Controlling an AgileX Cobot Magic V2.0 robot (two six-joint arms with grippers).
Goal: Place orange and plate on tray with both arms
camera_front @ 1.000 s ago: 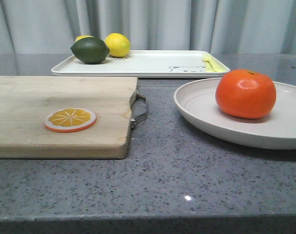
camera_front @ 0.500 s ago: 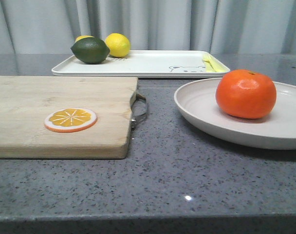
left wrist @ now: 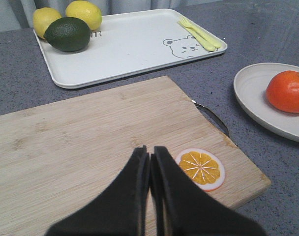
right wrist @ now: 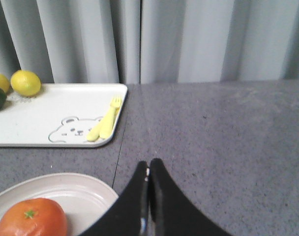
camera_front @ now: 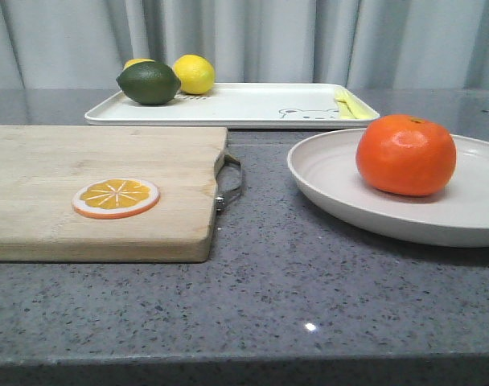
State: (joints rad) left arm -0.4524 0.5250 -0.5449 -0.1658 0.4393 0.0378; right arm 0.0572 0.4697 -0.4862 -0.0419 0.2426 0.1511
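The glossy red-orange orange (camera_front: 406, 154) sits in the off-white plate (camera_front: 333, 189) at the right of the table; both also show in the left wrist view, orange (left wrist: 287, 91) on plate (left wrist: 250, 91), and in the right wrist view, orange (right wrist: 32, 223) on plate (right wrist: 85, 191). The white tray (camera_front: 244, 104) with a bear drawing lies at the back. My left gripper (left wrist: 150, 151) hangs shut and empty over the wooden board. My right gripper (right wrist: 148, 164) is shut and empty above the grey table beside the plate. Neither gripper shows in the front view.
A wooden cutting board (camera_front: 67, 169) with a metal handle (camera_front: 231, 183) holds a flat orange slice (camera_front: 116, 198) at the left. On the tray's far left corner sit a green lime (camera_front: 149, 83) and two lemons (camera_front: 194, 73). A yellow fork (camera_front: 345, 103) lies at the tray's right end.
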